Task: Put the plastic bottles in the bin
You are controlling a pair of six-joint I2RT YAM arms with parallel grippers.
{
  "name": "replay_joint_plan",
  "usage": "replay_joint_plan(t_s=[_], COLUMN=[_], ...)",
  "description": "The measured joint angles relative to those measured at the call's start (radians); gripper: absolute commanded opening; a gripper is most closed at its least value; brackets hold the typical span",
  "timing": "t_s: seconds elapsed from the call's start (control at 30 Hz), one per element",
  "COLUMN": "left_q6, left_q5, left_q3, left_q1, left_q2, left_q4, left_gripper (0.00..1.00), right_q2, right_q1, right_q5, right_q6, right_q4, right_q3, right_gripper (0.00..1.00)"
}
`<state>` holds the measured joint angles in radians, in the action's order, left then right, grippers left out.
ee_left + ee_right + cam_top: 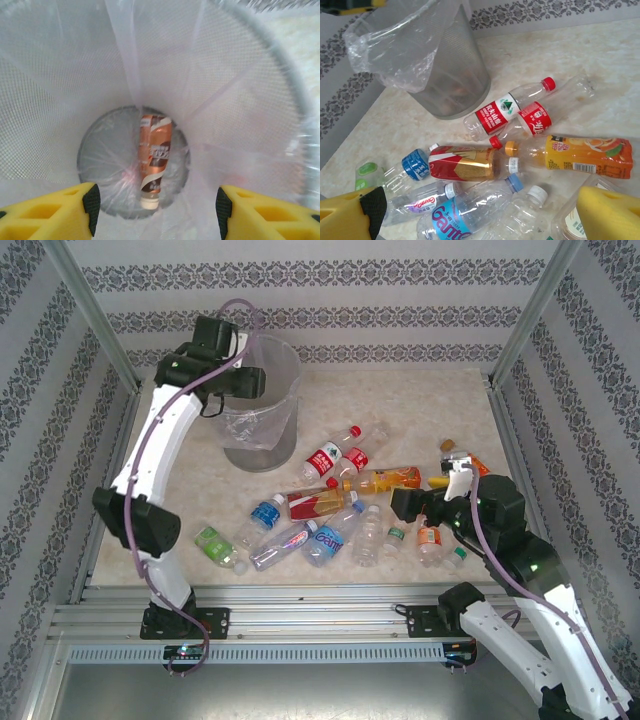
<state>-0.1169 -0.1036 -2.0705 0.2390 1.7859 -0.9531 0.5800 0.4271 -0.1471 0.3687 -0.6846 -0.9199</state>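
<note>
Inside the round grey mesh bin [240, 100], one brown-labelled plastic bottle [155, 155] lies flat. Left hand [157, 210] above it: released, empty. Right hand [481, 210]: spread wide, empty, over the table [600, 65].

Top external looks down from high behind the arm bases over the whole beige table [420, 410]. Left wrist peers straight down, close, into the round grey plastic-lined mesh bin [250, 80]. Right wrist faces it obliquely from low; all three share it.
</note>
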Motion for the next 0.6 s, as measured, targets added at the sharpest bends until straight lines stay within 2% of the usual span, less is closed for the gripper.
replay_joint_plan(t_s=[0.17,0.27,0.5,0.6], left_q6=[-0.018,-0.026,-0.066,-0.096], left_q5=[-0.115,-0.193,-0.330,-0.373], left_q3=[0.141,0.242,0.480,0.585], left_q1=[0.004,0.023,0.156,0.222], left_q2=[-0.140,-0.212,-0.357,-0.407], left_q4=[0.135,0.226,0.421,0.507], left_gripper=[0.64,0.67,0.69,0.75], right_q2=[0.078,0.144,0.295,0.362], right_q1=[-0.015,-0.045,-0.200,-0.266], right_q5=[0.043,0.061,0.057,0.061], right_q6=[0.029,0.037,0.044,0.031], right_q4=[0.004,0.008,0.060,0.084], right_q3=[-0.001,-0.011,-0.033,-0.034], right_gripper=[0.97,0.98,0.98,0.98])
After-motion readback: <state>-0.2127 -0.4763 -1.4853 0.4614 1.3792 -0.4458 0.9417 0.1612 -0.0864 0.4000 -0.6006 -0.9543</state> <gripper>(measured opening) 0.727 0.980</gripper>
